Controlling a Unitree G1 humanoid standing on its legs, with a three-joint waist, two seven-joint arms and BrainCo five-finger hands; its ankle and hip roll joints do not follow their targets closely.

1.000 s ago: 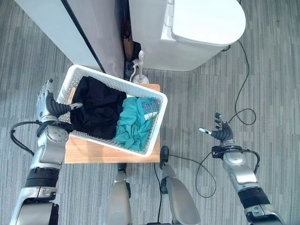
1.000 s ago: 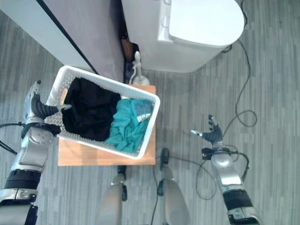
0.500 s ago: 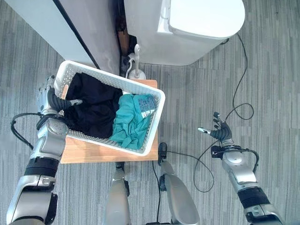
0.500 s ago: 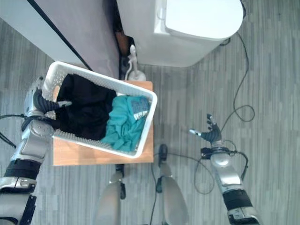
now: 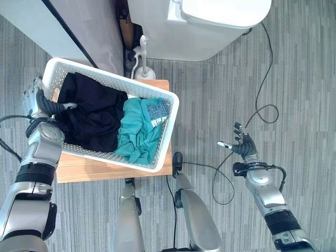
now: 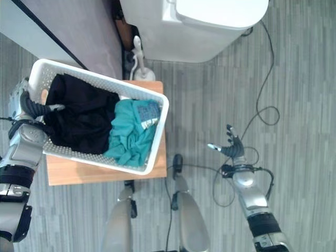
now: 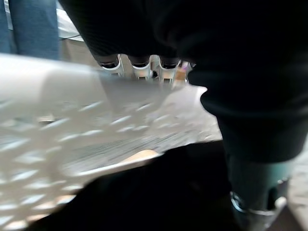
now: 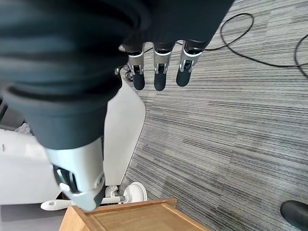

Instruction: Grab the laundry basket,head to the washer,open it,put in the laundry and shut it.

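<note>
At the frame's left the left hand (image 5: pixel 41 102) curls over the rim of the basket (image 5: pixel 166 132) on the stool (image 5: pixel 100 169) (washer (image 5: pixel 210 26) at top), while the right hand (image 5: pixel 242 147) hangs open, empty.

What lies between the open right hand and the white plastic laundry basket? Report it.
In the left eye view, grey carpet floor with a thin black cable separates the right hand from the white plastic laundry basket.
</note>
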